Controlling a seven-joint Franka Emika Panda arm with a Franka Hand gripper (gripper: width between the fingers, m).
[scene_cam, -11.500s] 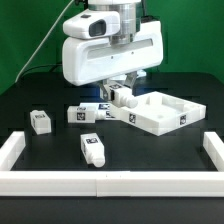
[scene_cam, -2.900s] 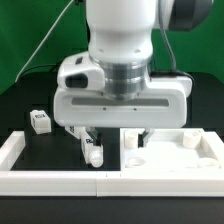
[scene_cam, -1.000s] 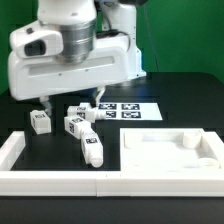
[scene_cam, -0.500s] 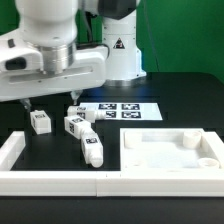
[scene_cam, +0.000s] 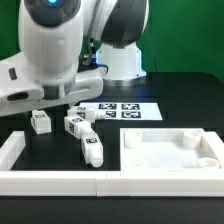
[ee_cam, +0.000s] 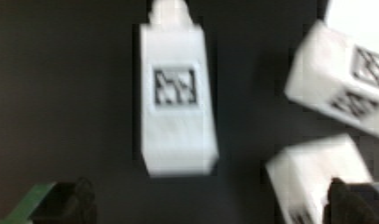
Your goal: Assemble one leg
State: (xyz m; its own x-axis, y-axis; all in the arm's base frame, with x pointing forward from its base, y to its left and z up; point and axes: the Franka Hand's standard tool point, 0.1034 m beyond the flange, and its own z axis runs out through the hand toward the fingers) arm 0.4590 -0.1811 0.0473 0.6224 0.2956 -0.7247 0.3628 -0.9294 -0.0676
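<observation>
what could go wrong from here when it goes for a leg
1. The short white plastic leg with a square tag lies close to two similar legs, so the open gripper might knock a neighbour as it comes down.
2. The wrist view is blurred, so lining up on the leg may be off.

Seeing a black bench [scene_cam: 185,112] in front of a green backdrop [scene_cam: 190,40]. Noting a square white panel [scene_cam: 160,158] lying flat at the exterior view's right, recesses facing up, just behind a long white rail [scene_cam: 50,183] running along the near edge and turning back at the exterior view's left. Spotting the marker board [scene_cam: 122,110] lying farther back, apart from the panel, showing several black tags.
</observation>
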